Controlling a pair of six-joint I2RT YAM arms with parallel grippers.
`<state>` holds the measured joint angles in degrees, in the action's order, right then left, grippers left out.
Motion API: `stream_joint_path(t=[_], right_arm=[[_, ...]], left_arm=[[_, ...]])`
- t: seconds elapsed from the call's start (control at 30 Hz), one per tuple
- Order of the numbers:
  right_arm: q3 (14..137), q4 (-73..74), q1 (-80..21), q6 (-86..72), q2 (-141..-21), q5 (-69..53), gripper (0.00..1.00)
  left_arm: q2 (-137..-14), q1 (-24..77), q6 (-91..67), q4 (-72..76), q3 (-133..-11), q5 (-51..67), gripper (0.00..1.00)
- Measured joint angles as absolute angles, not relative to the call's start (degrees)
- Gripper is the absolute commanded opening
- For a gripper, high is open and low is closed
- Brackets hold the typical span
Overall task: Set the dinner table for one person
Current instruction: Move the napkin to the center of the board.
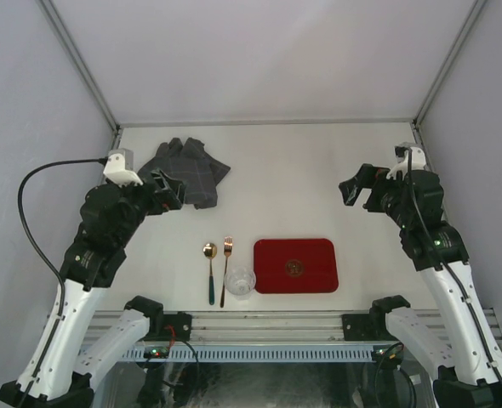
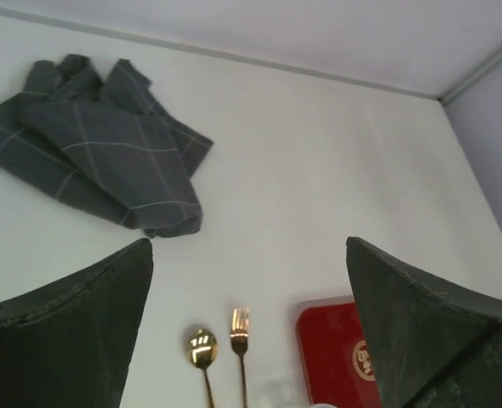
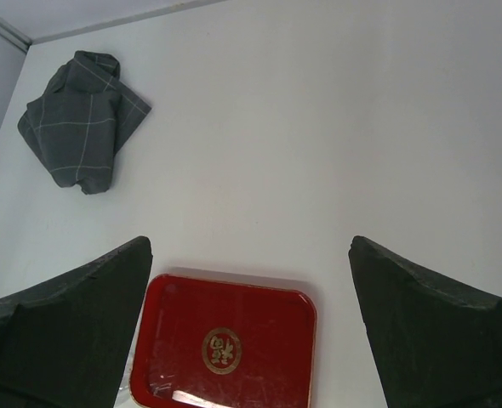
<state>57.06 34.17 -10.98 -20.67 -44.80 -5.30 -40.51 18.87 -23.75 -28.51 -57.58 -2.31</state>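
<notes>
Jaws of the left gripper (image 1: 169,192) and right gripper (image 1: 359,192) stood wide, holding nothing, above the dinner table (image 1: 302,174). It carried a grey checked cloth (image 1: 187,172) far left; spoon (image 1: 210,270), fork (image 1: 225,269), glass (image 1: 240,282) and red tray (image 1: 295,265) lay near its front edge.

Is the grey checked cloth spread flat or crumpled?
Crumpled: the cloth lies bunched in overlapping folds on the dinner table.

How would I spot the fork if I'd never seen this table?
Find the red tray near the front edge of the table. Left of it sits a clear glass, then two utensils side by side. The fork is nearer the glass, with prongs; the spoon has a round bowl.
</notes>
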Motion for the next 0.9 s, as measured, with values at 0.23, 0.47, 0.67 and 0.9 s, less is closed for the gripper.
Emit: stream_joint_path(t=[0.23,0.47,0.67,0.9], right_arm=[[57.06,32.95,-11.25,-20.62,-48.03,-3.75,0.99],[57.14,28.88,-11.29,-20.6,-55.18,-4.16,0.99],[59.24,27.42,-11.29,-20.29,-60.07,-4.12,0.99],[61.93,25.19,-11.29,-19.68,-65.04,-4.82,0.99]], left_arm=[[-47.16,17.61,-23.35,-35.35,-64.77,-10.48,0.91],[-58.13,11.79,-23.99,-38.44,-70.24,-7.68,0.89],[-62.67,9.69,-24.53,-40.64,-73.01,-5.54,0.9],[-69.36,9.06,-24.93,-41.08,-79.11,-3.81,0.87]])
